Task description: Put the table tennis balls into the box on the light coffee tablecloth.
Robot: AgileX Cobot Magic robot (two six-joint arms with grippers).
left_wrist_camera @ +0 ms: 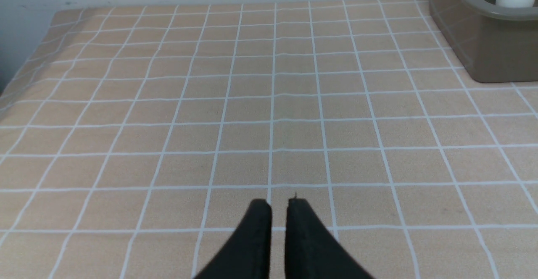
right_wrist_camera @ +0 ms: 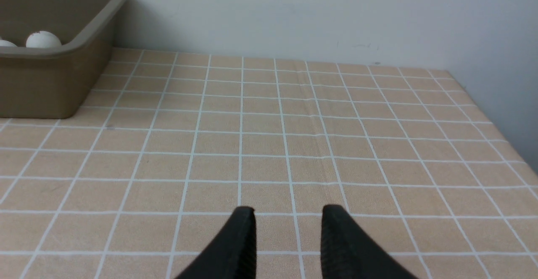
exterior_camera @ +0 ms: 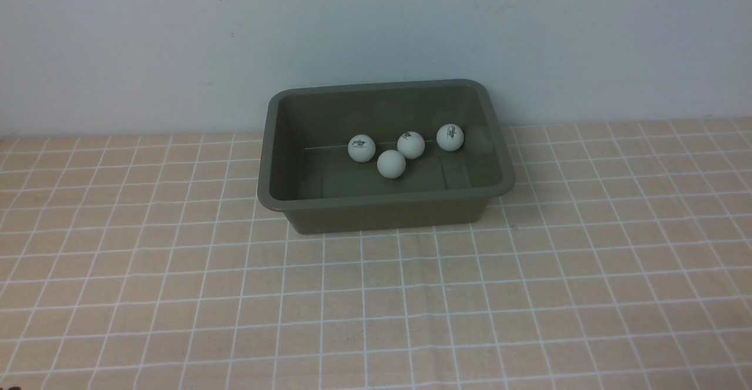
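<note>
Balls [exterior_camera: 391,163] all four in box [exterior_camera: 385,202] — task looks done, my left gripper [left_wrist_camera: 279,203] pressed together, right gripper [right_wrist_camera: 288,211] spread, empty — just stay clear.

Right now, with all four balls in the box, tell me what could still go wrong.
1. The box has no lid; a bump to its rim could bounce the four table tennis balls out.
2. The right pincer stands open and well above the tablecloth; if lowered and swept sideways, it might snag the cloth and drag the box.
</note>
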